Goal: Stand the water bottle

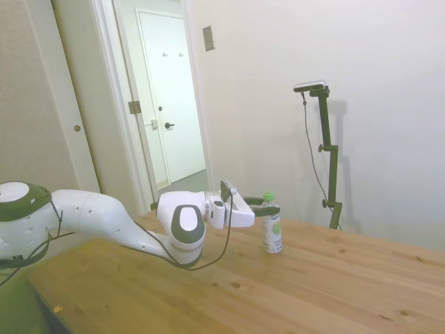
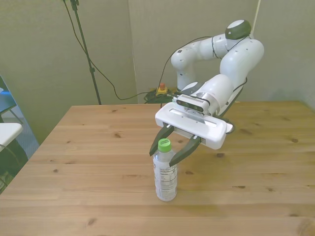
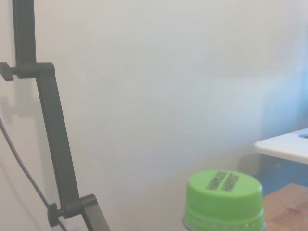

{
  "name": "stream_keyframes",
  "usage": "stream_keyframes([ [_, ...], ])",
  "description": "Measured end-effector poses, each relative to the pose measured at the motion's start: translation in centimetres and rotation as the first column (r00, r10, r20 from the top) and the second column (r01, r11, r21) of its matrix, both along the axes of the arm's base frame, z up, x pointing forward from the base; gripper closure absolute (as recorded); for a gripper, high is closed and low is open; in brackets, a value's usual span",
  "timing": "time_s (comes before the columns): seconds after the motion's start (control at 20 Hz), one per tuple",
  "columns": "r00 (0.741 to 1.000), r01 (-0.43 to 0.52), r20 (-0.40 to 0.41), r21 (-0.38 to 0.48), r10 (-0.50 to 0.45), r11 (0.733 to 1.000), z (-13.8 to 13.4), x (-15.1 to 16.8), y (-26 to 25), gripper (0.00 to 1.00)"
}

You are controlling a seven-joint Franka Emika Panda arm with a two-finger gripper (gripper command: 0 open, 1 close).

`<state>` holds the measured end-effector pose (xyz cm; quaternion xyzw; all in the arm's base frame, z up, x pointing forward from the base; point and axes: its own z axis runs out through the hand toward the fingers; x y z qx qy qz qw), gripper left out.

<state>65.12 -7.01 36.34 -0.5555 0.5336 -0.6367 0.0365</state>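
Note:
The water bottle (image 2: 166, 177) stands upright on the wooden table (image 2: 88, 147), a small clear bottle with a green cap and a white printed label. In the side view the water bottle (image 1: 272, 233) is just right of the arm's hand. My gripper (image 2: 162, 156) reaches in level at neck height, with one dark finger on each side of the cap. The jaws stand wider than the neck, so the gripper (image 1: 270, 207) is open around the bottle's top. In the wrist view only the green cap (image 3: 224, 198) shows, close by.
The white arm's elbow (image 1: 182, 233) is raised high behind the hand. A yellow and red button box (image 2: 161, 90) and cables lie at about table height just past the far edge. A white surface (image 2: 7, 132) stands off the front view's left.

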Motion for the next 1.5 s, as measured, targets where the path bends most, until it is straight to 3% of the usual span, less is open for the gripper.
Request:
stream_keyframes([
  [0.5, 1.0, -0.023, -0.02, 0.023, 0.024, 0.999, 2.8, -0.2, -0.1, 0.0],
  [0.75, 0.998, -0.032, -0.058, 0.088, 0.037, 0.996, 8.0, -1.2, 0.2, 0.0],
  [1.0, 0.987, -0.028, -0.152, 0.159, 0.052, 0.987, 12.9, -3.6, 0.4, 0.0],
  [1.3, 0.953, -0.043, -0.281, 0.235, 0.11, 0.971, 16.5, -7.6, 1.0, 0.0],
  [1.5, 0.903, -0.054, -0.395, 0.283, 0.168, 0.957, 16.6, -9.5, 1.0, 0.0],
])
